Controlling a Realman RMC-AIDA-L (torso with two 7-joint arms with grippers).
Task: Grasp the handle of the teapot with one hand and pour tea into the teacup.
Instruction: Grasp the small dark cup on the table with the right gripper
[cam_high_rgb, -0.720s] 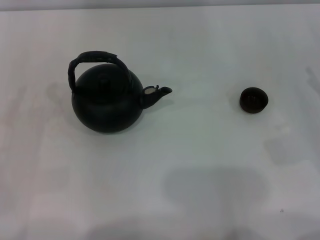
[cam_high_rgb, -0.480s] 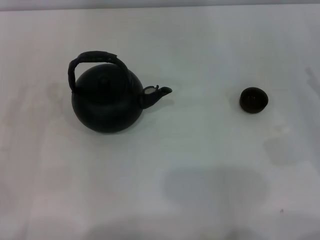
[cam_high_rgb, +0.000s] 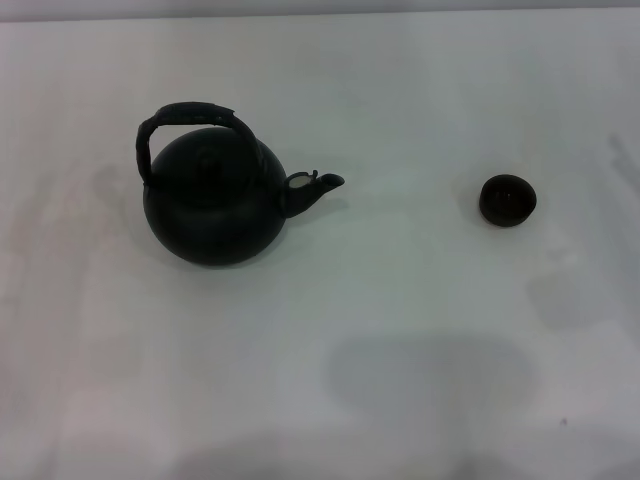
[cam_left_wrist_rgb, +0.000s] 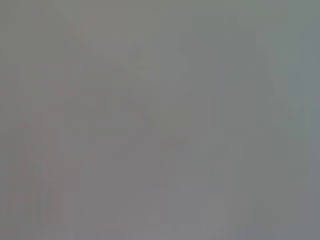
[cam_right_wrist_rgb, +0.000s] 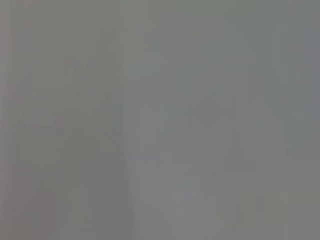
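Observation:
The dark round teapot (cam_high_rgb: 212, 200) stands upright on the white table (cam_high_rgb: 400, 90), left of centre in the head view. Its arched handle (cam_high_rgb: 190, 112) stands over the lid. Its short spout (cam_high_rgb: 318, 186) points right, toward the teacup. The small dark teacup (cam_high_rgb: 507, 199) stands on the right side of the table, well apart from the teapot. Neither gripper shows in the head view. Both wrist views show only a plain grey field with no object and no fingers.
The table's far edge (cam_high_rgb: 320, 14) runs along the top of the head view. Faint shadows lie on the table at the front centre (cam_high_rgb: 430, 375) and at the right (cam_high_rgb: 575, 295).

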